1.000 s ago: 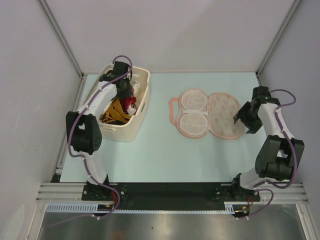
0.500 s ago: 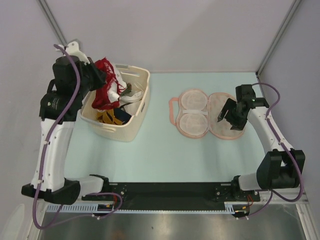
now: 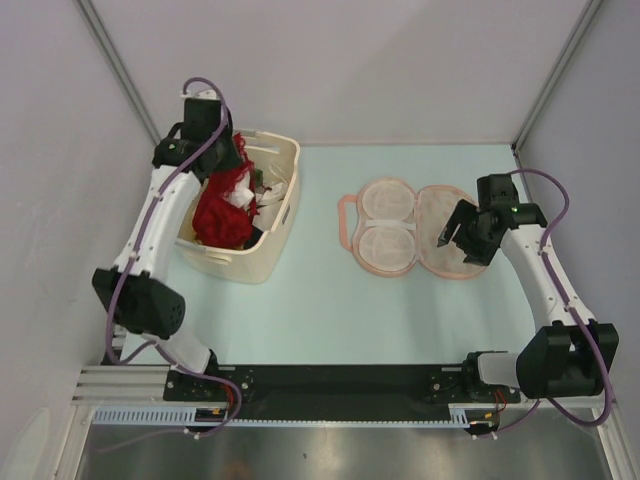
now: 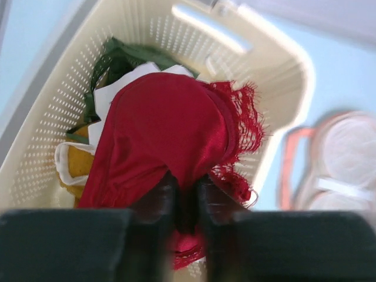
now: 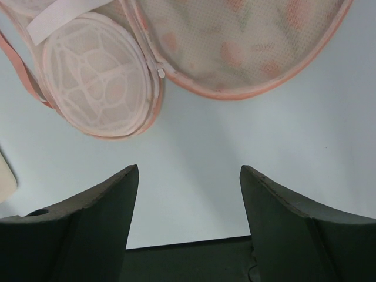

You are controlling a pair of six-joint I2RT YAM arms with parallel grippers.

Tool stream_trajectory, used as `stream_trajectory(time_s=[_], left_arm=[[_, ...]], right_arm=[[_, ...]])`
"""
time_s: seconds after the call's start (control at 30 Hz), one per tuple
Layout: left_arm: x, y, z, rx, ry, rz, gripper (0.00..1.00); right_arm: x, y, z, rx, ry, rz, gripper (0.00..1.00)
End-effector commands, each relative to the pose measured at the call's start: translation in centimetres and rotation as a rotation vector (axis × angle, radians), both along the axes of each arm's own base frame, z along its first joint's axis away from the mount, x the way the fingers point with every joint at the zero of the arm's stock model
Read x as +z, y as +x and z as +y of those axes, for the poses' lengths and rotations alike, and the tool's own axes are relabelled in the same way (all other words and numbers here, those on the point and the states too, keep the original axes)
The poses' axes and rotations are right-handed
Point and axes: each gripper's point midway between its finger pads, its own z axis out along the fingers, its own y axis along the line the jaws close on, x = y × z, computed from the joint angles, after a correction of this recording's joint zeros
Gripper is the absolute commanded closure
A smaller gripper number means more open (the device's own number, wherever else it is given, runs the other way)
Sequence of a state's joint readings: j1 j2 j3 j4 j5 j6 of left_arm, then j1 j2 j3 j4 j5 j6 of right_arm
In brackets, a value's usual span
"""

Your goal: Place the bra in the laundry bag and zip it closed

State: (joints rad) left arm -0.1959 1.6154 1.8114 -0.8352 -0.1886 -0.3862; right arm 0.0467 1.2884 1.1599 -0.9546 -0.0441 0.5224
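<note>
Crimson lace fills the left wrist view: the bra (image 4: 170, 135) sits on top of the pile in the cream basket (image 4: 282, 76), draped over green cloth (image 4: 117, 56), a white garment (image 4: 106, 100) and something yellow (image 4: 76, 164). The left gripper (image 4: 185, 189) hangs above the basket's far corner. Its jaws are nearly together with red fabric caught in the slit between them. The view is blurred, but it reads as a pinch on the bra's edge rather than a full hold.

Over on the right, the laundry bag (image 3: 410, 228) lies unzipped and spread flat on the table (image 3: 320, 300), well apart from the basket. The right gripper (image 5: 188, 200) hovers over the bag's right lobe, fingers wide apart and holding nothing.

So the step in hand is letting the bra back down into the basket, and the task is barely begun. To do it well, I'd want a firm bite on the fabric before rising. A straight, high lift should then let the thin straps and lace slip free of the other clothes and the basket rim. After that comes a carry across to the open bag, lowering the bra into the lobes, not over the zip edging. The right gripper looks well placed to pin the bag down.
</note>
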Motion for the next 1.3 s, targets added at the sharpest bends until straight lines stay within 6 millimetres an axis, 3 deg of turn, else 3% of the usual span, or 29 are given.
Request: stream_trajectory(time_s=[0.0, 0.07, 0.13, 0.23, 0.33, 0.37, 0.47, 0.67, 0.77, 0.83, 1.07, 1.1, 1.13, 1.2, 1.23, 1.27], left_arm=[[-1.7, 2.2, 0.4, -0.021, -0.003, 0.021, 0.31], [-1.2, 1.9, 0.4, -0.033, -0.002, -0.004, 0.03], [0.6, 1.4, 0.0, -0.081, -0.013, -0.058, 0.03], [0.9, -0.5, 0.0, -0.131, -0.037, -0.042, 0.07], [-1.1, -2.1, 0.5, -0.169, -0.096, 0.013, 0.07], [-2.6, -2.5, 1.6, -0.154, -0.107, 0.05, 0.07], [-5.2, -2.5, 1.8, -0.194, -0.154, 0.1, 0.07], [-8.4, -1.6, -1.5, -0.303, -0.315, 0.171, 0.08], [-11.2, -0.5, -2.0, -0.253, -0.337, 0.231, 0.15], [-13.7, 0.4, -1.2, -0.176, -0.324, 0.286, 0.21], [-16.9, 2.4, 0.3, -0.061, -0.257, 0.359, 0.46], [-17.3, 2.4, 0.3, -0.064, -0.254, 0.376, 0.53], [-17.7, 1.9, 0.4, -0.065, -0.249, 0.412, 0.76], [-15.4, 2.2, 0.6, -0.068, -0.229, 0.363, 0.99], [-12.1, 2.3, 1.0, -0.062, -0.198, 0.28, 1.0], [-10.4, 2.2, 1.5, -0.054, -0.175, 0.241, 1.0]], right_arm=[[-0.1, -0.1, 0.2, 0.021, 0.006, 0.016, 0.25], [-0.3, 0.2, 0.3, 0.027, 0.007, 0.021, 0.25], [-1.0, 0.6, 0.3, 0.029, 0.007, 0.039, 0.25], [-2.0, 1.3, 0.8, 0.035, 0.027, 0.065, 0.25], [-3.1, 1.9, 1.3, 0.04, 0.052, 0.098, 0.25], [-3.2, 2.3, 1.7, 0.044, 0.071, 0.104, 0.25], [-4.1, 3.1, 2.6, 0.058, 0.097, 0.127, 0.25], [-5.2, 5.1, 3.9, 0.079, 0.114, 0.158, 0.25], [-5.6, 6.0, 4.7, 0.085, 0.135, 0.165, 0.25], [-5.4, 6.6, 5.2, 0.091, 0.138, 0.161, 0.25], [-5.0, 7.1, 5.8, 0.096, 0.14, 0.154, 0.25], [-4.7, 7.1, 5.8, 0.095, 0.137, 0.145, 0.25], [-4.5, 6.9, 5.8, 0.095, 0.136, 0.142, 0.25], [-3.9, 6.7, 5.8, 0.095, 0.129, 0.129, 0.25], [-3.7, 6.7, 5.6, 0.091, 0.123, 0.122, 0.25], [-3.4, 6.5, 5.8, 0.094, 0.12, 0.118, 0.25]])
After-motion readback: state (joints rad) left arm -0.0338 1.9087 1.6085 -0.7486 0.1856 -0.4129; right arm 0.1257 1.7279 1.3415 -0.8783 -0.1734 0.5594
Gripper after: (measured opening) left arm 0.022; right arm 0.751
